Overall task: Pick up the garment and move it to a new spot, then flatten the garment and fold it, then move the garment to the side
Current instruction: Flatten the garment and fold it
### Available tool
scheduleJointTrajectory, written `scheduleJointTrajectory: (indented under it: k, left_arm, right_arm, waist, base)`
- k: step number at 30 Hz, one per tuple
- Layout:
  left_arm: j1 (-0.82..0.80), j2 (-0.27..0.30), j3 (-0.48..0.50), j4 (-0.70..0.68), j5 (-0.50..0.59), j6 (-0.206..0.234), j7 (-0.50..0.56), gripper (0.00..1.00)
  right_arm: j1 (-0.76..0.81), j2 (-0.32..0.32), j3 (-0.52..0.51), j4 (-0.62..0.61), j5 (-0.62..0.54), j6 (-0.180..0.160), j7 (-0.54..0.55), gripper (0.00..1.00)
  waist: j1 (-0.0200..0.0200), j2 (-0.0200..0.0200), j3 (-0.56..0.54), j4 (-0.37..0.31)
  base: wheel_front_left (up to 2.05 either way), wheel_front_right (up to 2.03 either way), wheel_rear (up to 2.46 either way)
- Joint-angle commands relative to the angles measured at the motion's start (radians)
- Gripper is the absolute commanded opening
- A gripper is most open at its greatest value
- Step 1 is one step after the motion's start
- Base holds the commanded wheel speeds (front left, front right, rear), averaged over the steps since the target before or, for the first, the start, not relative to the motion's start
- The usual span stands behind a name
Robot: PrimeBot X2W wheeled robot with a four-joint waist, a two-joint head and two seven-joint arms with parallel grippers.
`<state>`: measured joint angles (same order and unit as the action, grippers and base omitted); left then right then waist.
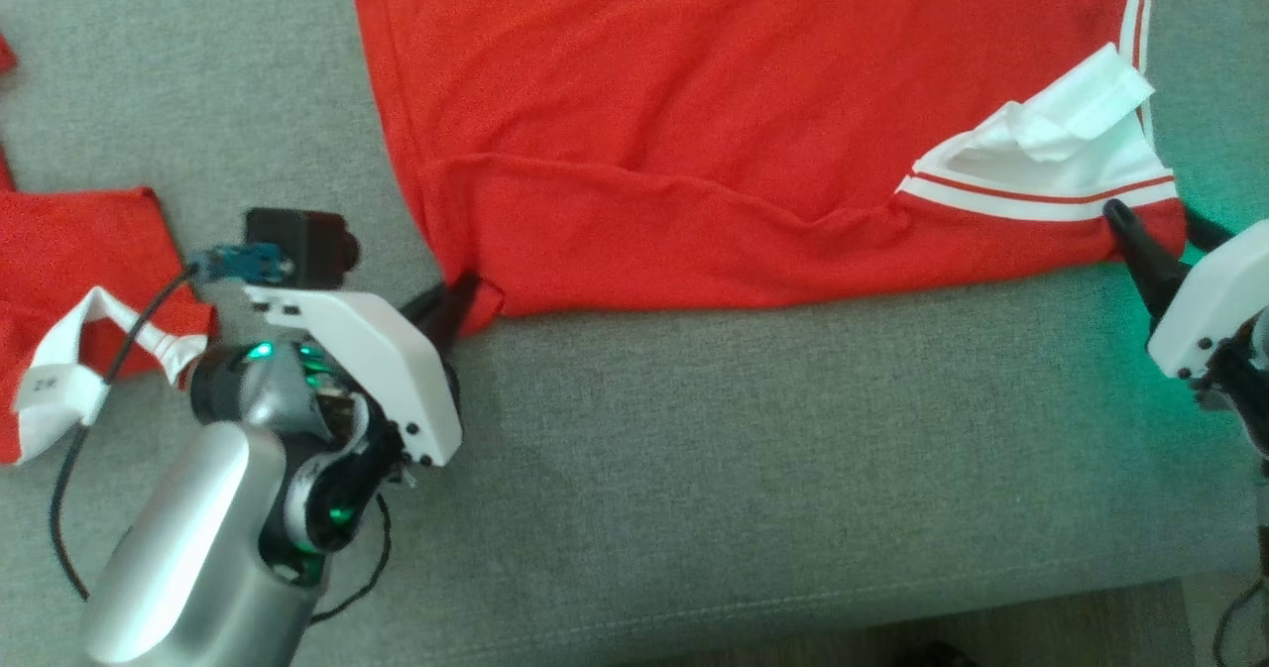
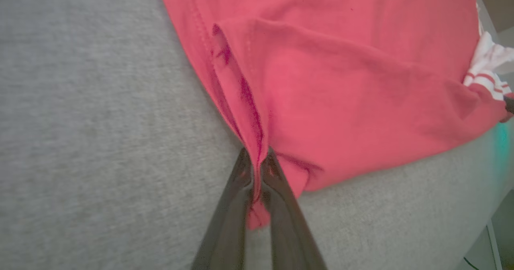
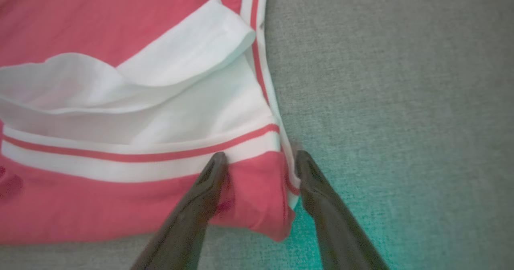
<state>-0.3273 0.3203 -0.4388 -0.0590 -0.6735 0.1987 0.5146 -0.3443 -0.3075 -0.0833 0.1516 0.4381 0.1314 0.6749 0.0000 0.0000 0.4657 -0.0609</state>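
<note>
Left wrist view: left gripper [image 2: 257, 162] pinched tight on garment [image 2: 341, 81] near-left corner. Opposite corner: right gripper [image 3: 261, 157] straddles cloth, jaws apart, not yet clamped. Garment on cushion [image 1: 793, 469], near side folded over. Best: clamp right side, lift both corners evenly, keep edge taut. Both arms low, fingers angled inward toward hem.

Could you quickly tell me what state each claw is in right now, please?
Left claw: closed, pinching a corner of the red garment.
Right claw: open, straddling the garment's striped corner, not gripping yet.
</note>
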Motion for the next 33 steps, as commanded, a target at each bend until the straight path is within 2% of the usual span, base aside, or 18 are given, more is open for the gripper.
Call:
scheduleJointTrajectory:
  k: [1,7,15,21,22,23,24,28,33]
  left_arm:
    - [0.008,0.013,0.002,-0.003,-0.014,-0.009,0.019,0.00]
    - [0.031,0.039,0.028,-0.024,-0.072,-0.040,0.039,0.00]
    - [0.158,0.121,0.055,-0.165,-0.168,-0.070,0.117,0.00]
    - [0.220,0.114,0.052,-0.201,-0.196,-0.068,0.109,0.00]
    - [0.221,0.106,0.047,-0.199,-0.194,-0.067,0.103,0.09]
    - [0.221,0.098,0.044,-0.195,-0.189,-0.066,0.093,0.58]
    - [0.219,0.089,0.042,-0.191,-0.182,-0.063,0.080,1.00]
    - [0.204,0.068,0.041,-0.180,-0.148,-0.056,0.029,1.00]
    - [0.180,0.095,0.058,-0.203,-0.099,-0.048,0.003,1.00]
  right_arm:
    - [0.011,-0.015,0.030,-0.006,0.013,-0.001,0.019,0.00]
    - [0.028,-0.053,-0.012,-0.012,0.055,-0.001,0.037,0.00]
    - [0.161,-0.173,-0.052,-0.127,0.137,-0.001,0.193,0.00]
    - [0.214,-0.166,-0.071,-0.153,0.118,-0.001,0.237,0.00]
    - [0.215,-0.160,-0.068,-0.156,0.112,-0.001,0.235,0.04]
    - [0.214,-0.154,-0.063,-0.159,0.107,-0.001,0.228,0.41]
    - [0.214,-0.149,-0.057,-0.164,0.104,-0.001,0.219,1.00]
    - [0.207,-0.143,-0.064,-0.182,0.106,-0.001,0.191,1.00]
    - [0.172,-0.176,-0.079,-0.240,0.119,-0.001,0.194,1.00]
  waist:
    - [0.0000,0.0000,-0.007,0.002]
    - [0.0000,0.0000,-0.055,0.011]
    - [0.0000,0.0000,-0.086,0.025]
    - [0.0000,0.0000,-0.074,0.037]
    - [0.0000,0.0000,-0.072,0.039]
    - [0.0000,0.0000,-0.071,0.040]
    - [0.0000,0.0000,-0.071,0.041]
    - [0.0000,0.0000,-0.075,0.045]
    - [0.0000,0.0000,-0.059,0.043]
  base:
    - [0.00,0.00,0.00]
    - [0.00,0.00,0.00]
    - [0.00,0.00,0.00]
    - [0.00,0.00,0.00]
    - [0.00,0.00,0.00]
    - [0.00,0.00,0.00]
    - [0.00,0.00,0.00]
    - [0.00,0.00,0.00]
    - [0.00,0.00,0.00]
